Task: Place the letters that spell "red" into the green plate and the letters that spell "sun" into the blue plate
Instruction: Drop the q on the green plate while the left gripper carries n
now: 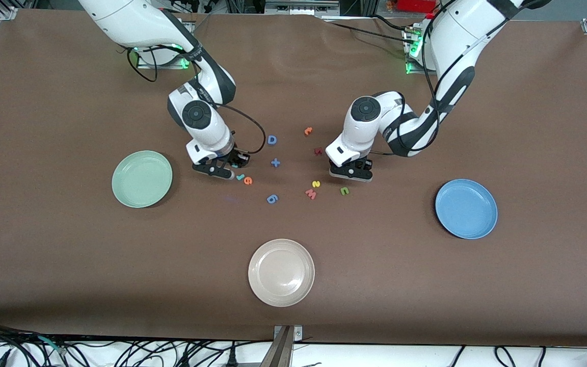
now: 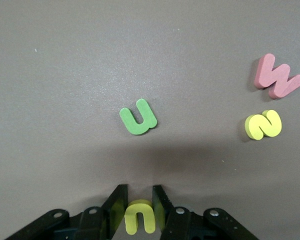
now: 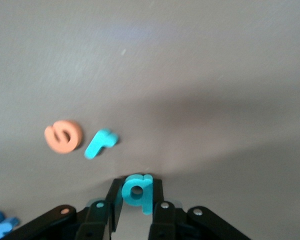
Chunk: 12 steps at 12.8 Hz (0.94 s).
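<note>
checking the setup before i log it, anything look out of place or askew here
Nothing stands out. The foam letters lie loose mid-table, and all three plates hold nothing, including the green plate and blue plate. The left gripper pinches a yellow u; the right gripper pinches a teal d.

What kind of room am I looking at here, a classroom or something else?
Probably a robotics lab, not a classroom: two white robot arms bolted at a brown-covered table, cables trailing along its edge, and small foam letters laid out for sorting.

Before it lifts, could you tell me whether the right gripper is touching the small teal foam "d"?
Touching: the right wrist view shows the right gripper closed on the teal "d".
</note>
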{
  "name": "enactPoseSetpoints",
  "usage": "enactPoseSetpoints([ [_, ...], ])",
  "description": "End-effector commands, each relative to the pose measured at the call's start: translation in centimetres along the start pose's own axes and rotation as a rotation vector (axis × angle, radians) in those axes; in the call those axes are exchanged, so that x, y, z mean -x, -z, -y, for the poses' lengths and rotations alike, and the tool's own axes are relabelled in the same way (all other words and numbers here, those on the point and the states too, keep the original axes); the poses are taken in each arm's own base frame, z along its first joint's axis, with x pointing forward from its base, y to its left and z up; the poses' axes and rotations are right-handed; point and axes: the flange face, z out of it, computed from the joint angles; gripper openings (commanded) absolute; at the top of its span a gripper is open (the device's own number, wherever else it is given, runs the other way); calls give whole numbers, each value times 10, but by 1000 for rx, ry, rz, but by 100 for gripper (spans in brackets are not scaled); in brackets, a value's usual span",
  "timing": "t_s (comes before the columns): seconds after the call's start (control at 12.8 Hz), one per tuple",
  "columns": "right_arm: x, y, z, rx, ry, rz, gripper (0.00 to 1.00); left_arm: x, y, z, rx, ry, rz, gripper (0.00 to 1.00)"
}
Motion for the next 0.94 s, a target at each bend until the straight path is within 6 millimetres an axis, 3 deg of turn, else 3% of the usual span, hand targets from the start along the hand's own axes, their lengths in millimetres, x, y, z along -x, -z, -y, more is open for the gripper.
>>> enactPoseSetpoints([
  [0.0,-36,62,-12,100,73,7,12,-2,-4,-1,17,40,28,16],
  [0.23,-92,113,-52,204,138,85,12,-15,10,-7,19,64,44,13],
  [0.47,-131,129,-123,243,157,127,13,-41,30,-4,21,72,113,13],
  [0.62,-148,127,-169,228,147,180,13,-45,33,-2,21,77,114,13],
  [0.78,-150,107,-213,216,135,236,12,-56,41,3,18,92,111,12],
  [0.86,-148,94,-229,217,131,252,12,-69,47,16,16,94,120,12],
])
